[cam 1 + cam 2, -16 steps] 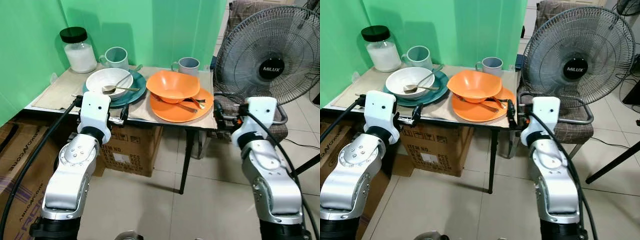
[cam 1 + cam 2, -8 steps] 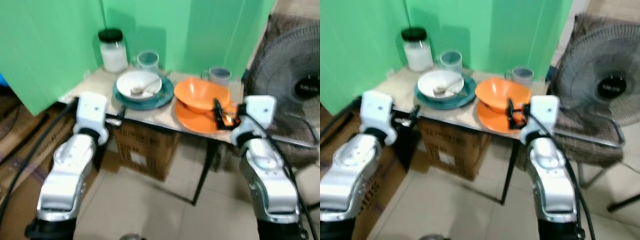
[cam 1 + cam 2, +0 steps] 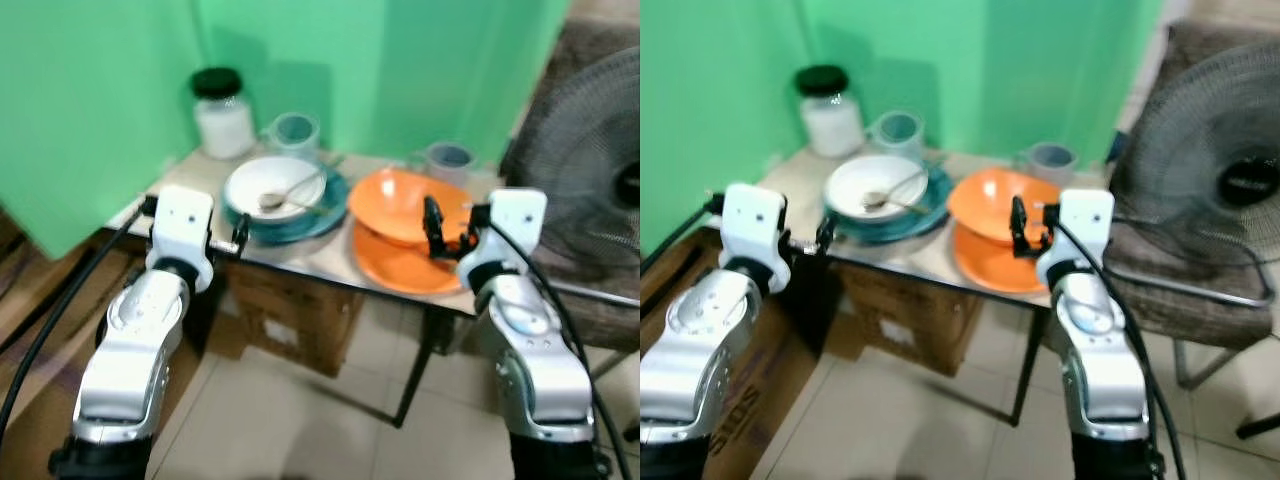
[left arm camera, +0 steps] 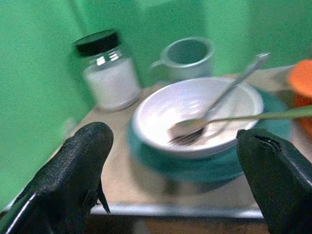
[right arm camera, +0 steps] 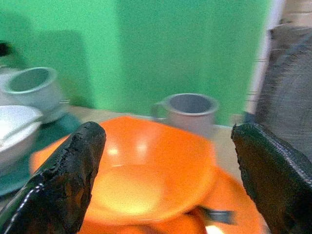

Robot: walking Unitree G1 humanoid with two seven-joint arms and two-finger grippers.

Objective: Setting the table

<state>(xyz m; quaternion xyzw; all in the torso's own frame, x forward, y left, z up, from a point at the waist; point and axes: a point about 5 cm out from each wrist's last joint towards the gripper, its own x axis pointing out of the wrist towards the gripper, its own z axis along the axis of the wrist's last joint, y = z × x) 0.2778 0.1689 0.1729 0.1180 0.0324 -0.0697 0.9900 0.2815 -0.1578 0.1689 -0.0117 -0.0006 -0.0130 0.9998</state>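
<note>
A small table [image 3: 200,175] stands against a green wall. On it a white bowl [image 3: 262,178] with a spoon [image 4: 214,105] rests on a teal plate [image 3: 318,212]. Beside it an orange bowl [image 3: 395,200] sits on an orange plate [image 3: 385,268]. A teal mug [image 3: 293,130] and a grey mug [image 3: 448,160] stand behind. My left gripper [image 3: 240,233] is open at the table's front edge, facing the white bowl [image 4: 195,109]. My right gripper [image 3: 433,225] is open just before the orange bowl [image 5: 146,170].
A jar [image 3: 222,110] with a black lid stands at the table's back left corner. A cardboard box [image 3: 300,310] sits under the table. A large fan [image 3: 595,150] and a chair [image 3: 1210,265] stand close on the right. Tiled floor lies in front.
The whole picture has shifted and blurred, so the camera moved and the table sits nearer. My right gripper now stands before the orange bowl instead of at the table's right edge.
</note>
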